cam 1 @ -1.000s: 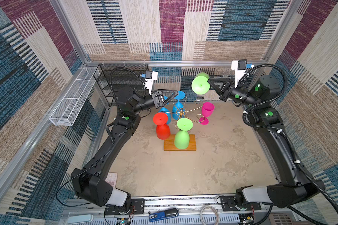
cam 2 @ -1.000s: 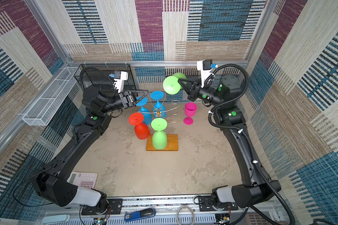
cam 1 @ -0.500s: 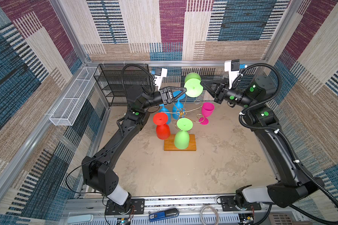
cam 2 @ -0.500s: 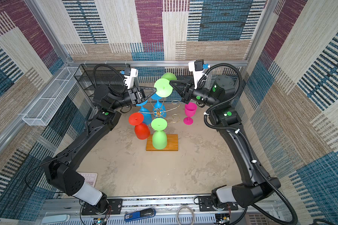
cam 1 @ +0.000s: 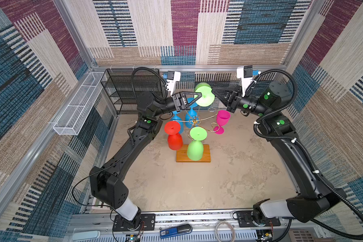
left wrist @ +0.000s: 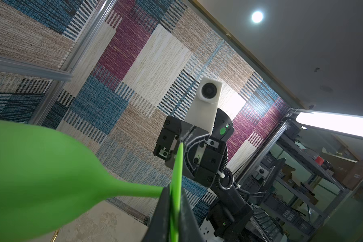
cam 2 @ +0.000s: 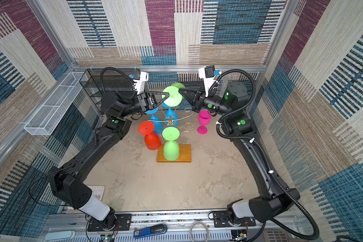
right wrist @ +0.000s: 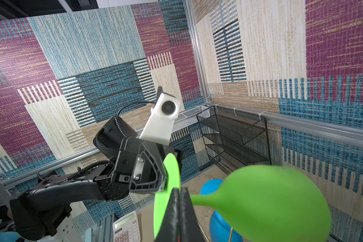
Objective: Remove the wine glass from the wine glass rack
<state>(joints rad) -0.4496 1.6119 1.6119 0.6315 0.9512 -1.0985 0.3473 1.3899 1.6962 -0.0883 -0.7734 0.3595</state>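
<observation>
The wine glass [cam 1: 204, 96], a lime-green one, is held in the air above the wine glass rack [cam 1: 194, 122]. It is clear of every gold scroll arm, so it is judged to be already off the rack. It is carried between both arms. The left tool [cam 1: 199, 95] is clamped on one edge of its flat foot [left wrist: 177, 167], and the right tool [cam 1: 213, 92] is clamped on the opposite edge. In the left wrist view the thin disc is seen edge-on, pinched between two dark fingers. In the right wrist view the same is seen for the right tool [right wrist: 178, 201], with the left tool [right wrist: 164, 181] closed on the far rim.

The foot is probably chosen because it is the one thin, flat part that narrow fingers can pinch; the bowl is round and wide. With two grips on one disc, a handover is judged to be in hand, and one tool must be released before the glass can be carried off and set down. If the tools are pulled apart or twisted against each other, the disc could slip.

On the rack, a red glass [cam 1: 174, 140], a second green glass [cam 1: 195, 149] and blue glasses [cam 1: 191, 118] are hung bowl-down by their feet, which is how the scroll arms retain them. A pink glass [cam 1: 222, 118] is stood upright on the table [cam 1: 218, 184], just beside a free scroll arm.
</observation>
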